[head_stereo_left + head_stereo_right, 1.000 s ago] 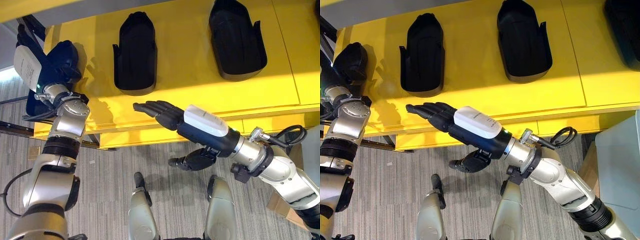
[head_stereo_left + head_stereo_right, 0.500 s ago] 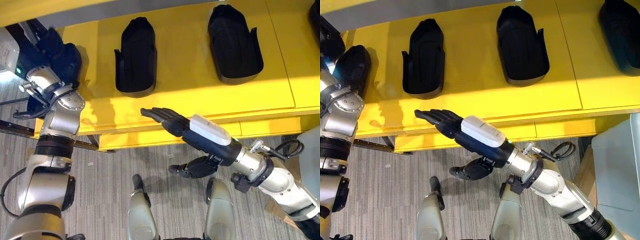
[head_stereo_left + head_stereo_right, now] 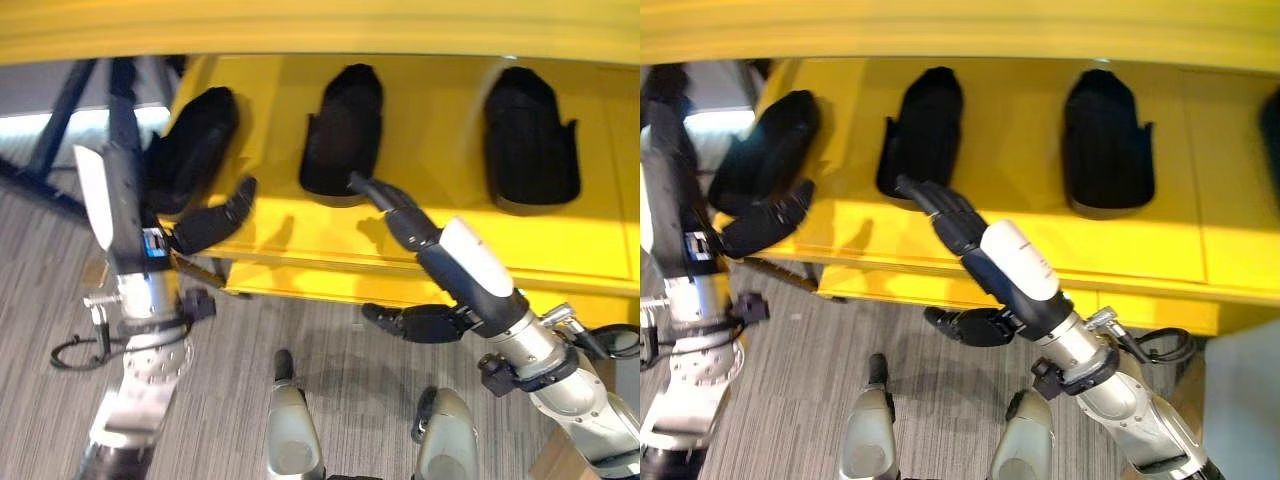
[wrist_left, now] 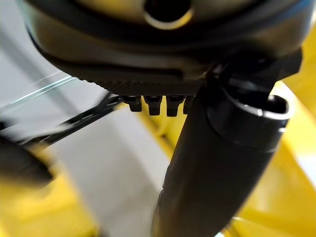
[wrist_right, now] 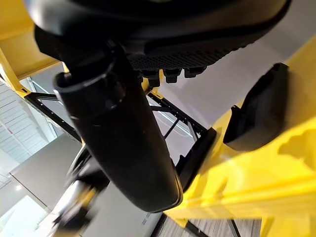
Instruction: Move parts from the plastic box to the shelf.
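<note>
Right hand (image 3: 405,222) stretched out flat, fingers straight, holding nothing, fingertips at the front edge of the middle black part (image 3: 341,133) on the yellow shelf (image 3: 440,225). Left hand (image 3: 205,224) also relaxed and empty, fingers extended, hovering at the shelf's front left corner just below the left black part (image 3: 193,137). Third black part (image 3: 531,141) lies further right on the shelf, well apart from both hands. Grey carpet floor (image 3: 230,350) below.
</note>
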You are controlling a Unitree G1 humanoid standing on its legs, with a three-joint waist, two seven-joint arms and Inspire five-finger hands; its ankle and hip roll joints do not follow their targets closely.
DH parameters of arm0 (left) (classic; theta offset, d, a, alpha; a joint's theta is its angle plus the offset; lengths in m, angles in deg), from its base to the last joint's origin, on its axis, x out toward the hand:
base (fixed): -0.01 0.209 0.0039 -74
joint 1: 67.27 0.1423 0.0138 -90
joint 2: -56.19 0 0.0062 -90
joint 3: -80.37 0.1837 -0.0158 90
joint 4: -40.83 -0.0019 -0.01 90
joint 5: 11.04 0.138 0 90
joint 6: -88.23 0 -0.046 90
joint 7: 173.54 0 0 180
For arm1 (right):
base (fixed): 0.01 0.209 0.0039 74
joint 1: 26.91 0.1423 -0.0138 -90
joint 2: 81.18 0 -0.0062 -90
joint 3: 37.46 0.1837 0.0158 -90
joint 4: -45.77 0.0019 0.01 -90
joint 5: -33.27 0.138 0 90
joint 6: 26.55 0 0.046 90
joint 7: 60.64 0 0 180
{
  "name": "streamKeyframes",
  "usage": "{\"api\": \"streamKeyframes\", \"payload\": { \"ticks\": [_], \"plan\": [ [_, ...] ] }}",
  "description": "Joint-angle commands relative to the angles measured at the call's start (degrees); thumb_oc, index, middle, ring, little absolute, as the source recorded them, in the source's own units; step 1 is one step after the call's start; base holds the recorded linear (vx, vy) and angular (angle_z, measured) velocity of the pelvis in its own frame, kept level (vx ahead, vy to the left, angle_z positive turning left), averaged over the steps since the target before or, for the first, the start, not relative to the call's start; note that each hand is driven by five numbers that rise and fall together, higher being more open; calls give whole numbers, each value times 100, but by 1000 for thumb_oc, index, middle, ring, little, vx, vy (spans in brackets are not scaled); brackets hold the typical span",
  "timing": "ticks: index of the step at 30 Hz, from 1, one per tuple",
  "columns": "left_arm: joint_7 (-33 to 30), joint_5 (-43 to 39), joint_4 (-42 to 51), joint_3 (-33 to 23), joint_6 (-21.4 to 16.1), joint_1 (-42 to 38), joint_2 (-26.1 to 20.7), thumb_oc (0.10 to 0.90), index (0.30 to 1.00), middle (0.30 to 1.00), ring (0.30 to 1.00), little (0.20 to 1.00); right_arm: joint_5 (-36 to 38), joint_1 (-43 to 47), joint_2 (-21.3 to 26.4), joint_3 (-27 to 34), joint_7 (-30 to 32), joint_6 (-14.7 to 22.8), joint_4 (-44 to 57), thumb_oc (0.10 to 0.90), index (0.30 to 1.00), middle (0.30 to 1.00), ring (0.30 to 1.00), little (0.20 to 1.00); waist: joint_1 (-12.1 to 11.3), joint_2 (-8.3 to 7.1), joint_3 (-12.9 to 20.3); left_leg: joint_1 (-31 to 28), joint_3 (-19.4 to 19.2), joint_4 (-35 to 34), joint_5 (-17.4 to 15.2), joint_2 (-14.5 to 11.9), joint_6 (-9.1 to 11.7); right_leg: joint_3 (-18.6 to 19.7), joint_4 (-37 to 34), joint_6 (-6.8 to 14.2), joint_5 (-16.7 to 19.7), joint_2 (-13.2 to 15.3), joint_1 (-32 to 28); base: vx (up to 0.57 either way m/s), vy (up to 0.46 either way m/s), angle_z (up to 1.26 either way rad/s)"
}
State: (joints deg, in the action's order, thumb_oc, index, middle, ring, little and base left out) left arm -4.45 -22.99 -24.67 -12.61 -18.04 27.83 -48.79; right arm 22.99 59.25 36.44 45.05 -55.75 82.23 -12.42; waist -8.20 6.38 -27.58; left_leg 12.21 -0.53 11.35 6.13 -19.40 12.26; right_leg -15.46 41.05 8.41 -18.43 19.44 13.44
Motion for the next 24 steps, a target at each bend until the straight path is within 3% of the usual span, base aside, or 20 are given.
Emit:
{"api": "streamKeyframes", "payload": {
  "ticks": [1, 2, 4, 7, 10, 15, 22, 23, 24],
  "plan": [
    [1998, -1440, 402, 88, -353, -153, -354, 900, 1000, 1000, 1000, 1000, 27, 169, -303, 135, 728, 415, 448, 900, 1000, 1000, 1000, 1000, -16, -367, 925, 21, 153, 320, -417, -41, -208, -19, -1319, 217, 329, 52, -887, -28, 29, 32],
    [2664, -1997, 475, 225, -188, -75, -446, 900, 1000, 1000, 1000, 1000, 55, 213, -218, 141, 834, 445, 342, 900, 1000, 1000, 1000, 1000, -35, -337, 965, -45, 138, 257, -388, -28, -219, -46, -1368, 200, 342, 46, -980, -14, 45, 26],
    [3377, -2460, 466, 388, -31, -48, -554, 900, 1000, 1000, 1000, 1000, 82, 320, -52, 27, 1000, 443, 216, 900, 1000, 1000, 1000, 1000, -25, -292, 1012, -140, 75, 183, -378, -15, -238, -53, -1418, 186, 336, 54, -1066, -10, 75, 14],
    [4015, -2952, 422, 547, -27, 25, -725, 900, 1000, 1000, 1000, 1000, 27, 520, 129, -129, 1228, 397, 18, 900, 1000, 1000, 1000, 1000, 17, -220, 1071, -240, -27, 127, -351, -15, -247, -22, -1363, 143, 315, 71, -1102, -5, 160, -1],
    [4173, -2590, 403, 620, -466, 123, -931, 900, 1000, 1000, 1000, 1000, -126, 674, 266, -122, 1553, 256, -200, 900, 1000, 1000, 1000, 1000, 42, -183, 1113, -313, -115, 94, -335, -22, -245, 0, -1297, 100, 282, 72, -1120, 5, 160, -9],
    [4857, -3139, 439, 617, -642, 198, -1054, 900, 1000, 1000, 1000, 1000, 90, 540, 500, 311, 1836, 204, -356, 900, 1000, 1000, 1000, 1000, 162, -210, 1149, -342, -382, 304, -463, -62, -270, 24, -1102, 65, 233, 143, -1100, 10, 272, -9],
    [4795, -3643, 311, 911, -365, -119, -1059, 900, 1000, 1000, 1000, 1000, 219, 813, 515, 546, 1777, 645, -397, 900, 1000, 1000, 1000, 1000, 261, -344, 1064, -147, -796, 1205, -990, -34, -366, 20, -760, 67, 209, 283, -1010, -17, 256, -10],
    [4967, -3351, 177, 993, -389, -254, -969, 900, 1000, 1000, 1000, 1000, 162, 887, 413, 486, 1700, 752, -339, 900, 1000, 1000, 1000, 1000, 241, -415, 1093, -52, -931, 1526, -1247, 38, -468, -67, -992, 175, 385, 512, -1190, -31, 302, -5],
    [5062, -3257, 148, 1027, -386, -289, -973, 900, 1000, 1000, 1000, 1000, 160, 899, 389, 483, 1683, 738, -324, 900, 1000, 1000, 1000, 1000, 232, -429, 1103, -46, -954, 1567, -1291, 60, -499, -86, -1057, 196, 456, 585, -1240, -11, 378, -7]
  ]
}}
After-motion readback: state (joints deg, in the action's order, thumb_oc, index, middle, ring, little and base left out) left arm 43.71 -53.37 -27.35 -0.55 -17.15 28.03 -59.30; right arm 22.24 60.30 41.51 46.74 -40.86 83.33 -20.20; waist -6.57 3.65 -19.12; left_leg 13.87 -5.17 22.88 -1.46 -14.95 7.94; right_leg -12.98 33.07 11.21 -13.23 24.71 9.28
